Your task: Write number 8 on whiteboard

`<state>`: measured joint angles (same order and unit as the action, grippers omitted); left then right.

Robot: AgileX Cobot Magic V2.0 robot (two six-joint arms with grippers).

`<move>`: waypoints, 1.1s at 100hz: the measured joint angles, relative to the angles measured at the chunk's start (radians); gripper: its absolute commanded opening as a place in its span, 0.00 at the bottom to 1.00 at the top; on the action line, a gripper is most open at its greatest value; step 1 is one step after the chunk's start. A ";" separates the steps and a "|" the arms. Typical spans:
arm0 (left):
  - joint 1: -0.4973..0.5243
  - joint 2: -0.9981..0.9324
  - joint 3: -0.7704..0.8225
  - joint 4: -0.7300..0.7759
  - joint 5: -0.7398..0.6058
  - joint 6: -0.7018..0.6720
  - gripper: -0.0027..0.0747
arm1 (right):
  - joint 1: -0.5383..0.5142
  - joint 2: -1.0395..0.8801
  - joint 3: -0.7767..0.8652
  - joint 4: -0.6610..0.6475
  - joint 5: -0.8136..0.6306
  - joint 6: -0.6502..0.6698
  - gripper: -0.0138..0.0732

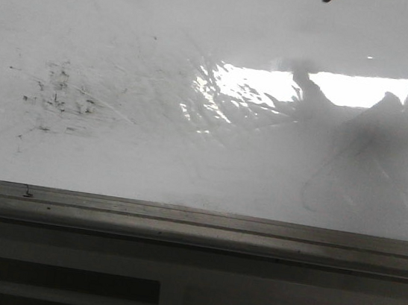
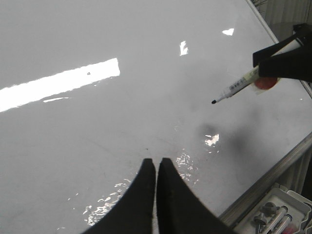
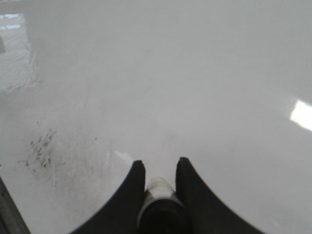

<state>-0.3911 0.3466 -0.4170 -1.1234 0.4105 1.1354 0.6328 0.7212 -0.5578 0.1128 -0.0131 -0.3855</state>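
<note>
Left wrist view: right end effector grips marker above blank whiteboard; left end effector pinched empty; shallow contact risks skipped strokes.

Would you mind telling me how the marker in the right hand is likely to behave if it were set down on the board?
The marker looks round and slim, so it would probably roll. The whiteboard is glossy, so it may also slide. It seems stiff and light, held steadily between the right hand fingers.
</note>
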 measured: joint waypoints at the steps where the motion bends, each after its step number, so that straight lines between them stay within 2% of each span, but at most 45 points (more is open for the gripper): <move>1: 0.000 0.000 0.000 0.000 0.000 0.000 0.01 | -0.005 -0.004 0.000 -0.003 0.000 0.003 0.11; 26: 0.000 0.000 0.000 0.000 0.000 0.000 0.01 | -0.057 -0.153 0.009 -0.072 0.047 0.099 0.11; 53: 0.000 0.000 0.000 0.000 0.000 -0.002 0.01 | -0.075 -0.273 0.112 -0.121 0.060 0.141 0.11; 110: 0.000 0.000 0.000 0.000 0.000 -0.002 0.01 | -0.075 -0.293 0.162 -0.125 -0.010 0.145 0.11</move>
<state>-0.3911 0.3466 -0.4170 -1.1234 0.4105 1.1337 0.5575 0.4282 -0.3957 -0.0125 -0.0229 -0.2403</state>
